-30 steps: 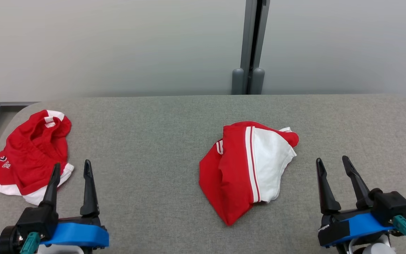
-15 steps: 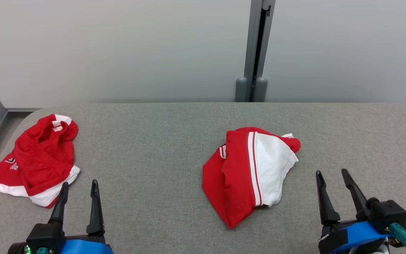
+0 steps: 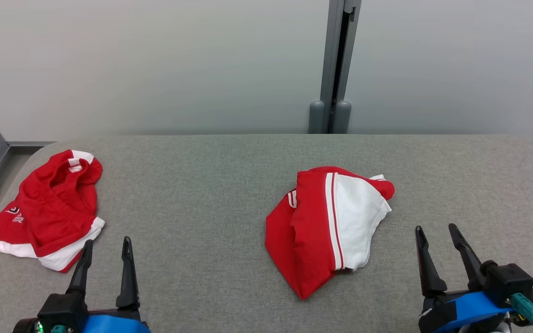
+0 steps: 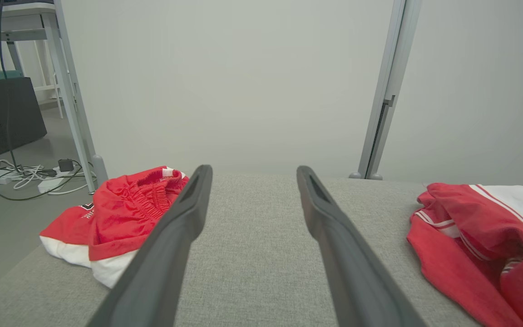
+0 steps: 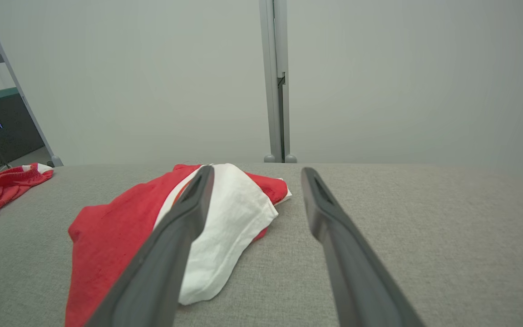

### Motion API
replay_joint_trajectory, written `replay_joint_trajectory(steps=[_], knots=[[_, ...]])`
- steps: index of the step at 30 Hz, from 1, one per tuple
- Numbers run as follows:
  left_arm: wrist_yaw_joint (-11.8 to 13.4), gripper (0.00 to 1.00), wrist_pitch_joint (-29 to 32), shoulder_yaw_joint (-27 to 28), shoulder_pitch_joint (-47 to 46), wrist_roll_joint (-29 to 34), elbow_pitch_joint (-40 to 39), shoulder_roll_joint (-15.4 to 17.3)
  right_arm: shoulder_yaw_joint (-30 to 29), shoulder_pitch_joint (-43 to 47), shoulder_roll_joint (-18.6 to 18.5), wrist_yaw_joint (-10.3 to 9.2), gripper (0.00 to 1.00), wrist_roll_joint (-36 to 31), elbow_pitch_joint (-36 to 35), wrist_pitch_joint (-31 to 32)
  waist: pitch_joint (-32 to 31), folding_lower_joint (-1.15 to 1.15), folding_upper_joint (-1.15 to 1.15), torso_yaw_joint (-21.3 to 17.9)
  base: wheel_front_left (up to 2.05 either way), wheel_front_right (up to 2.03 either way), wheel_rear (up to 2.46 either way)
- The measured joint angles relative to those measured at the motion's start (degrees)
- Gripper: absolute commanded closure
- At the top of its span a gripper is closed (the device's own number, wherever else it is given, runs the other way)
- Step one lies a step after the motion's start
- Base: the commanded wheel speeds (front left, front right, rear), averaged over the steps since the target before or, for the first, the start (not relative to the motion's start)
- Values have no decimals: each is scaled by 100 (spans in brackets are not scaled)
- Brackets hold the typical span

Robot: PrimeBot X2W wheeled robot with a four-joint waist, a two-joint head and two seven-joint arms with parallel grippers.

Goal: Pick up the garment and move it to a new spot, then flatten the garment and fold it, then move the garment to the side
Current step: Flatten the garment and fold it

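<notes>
Red/white garment (image 3: 326, 226) is laid crumpled mid table (image 3: 201, 194); 2nd garment (image 3: 44, 208) at left edge. L+R jaws are set apart, empty.

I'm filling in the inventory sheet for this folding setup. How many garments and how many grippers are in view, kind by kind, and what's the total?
Red-and-white garments: 2, the left garment and the middle garment, both crumpled on the grey table
Grippers: 2, the left gripper and the right gripper, both open and empty
Total: 4
</notes>
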Motion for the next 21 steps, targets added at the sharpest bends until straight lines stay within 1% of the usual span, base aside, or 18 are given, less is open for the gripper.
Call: replay_joint_trajectory(steps=[13, 21], knots=[[-130, 0, 0, 68, 1, 89, 46, -100, -27, -65, -1, 0, 0, 0, 111, 0, 41, 0, 0, 55, 0, 0, 0], [-261, 0, 0, 29, -170, 129, 172, -192, 138, -822, 0, 0, 0, -252, 503, 11, 129, 0, 0, 257, 0, 0, 0]])
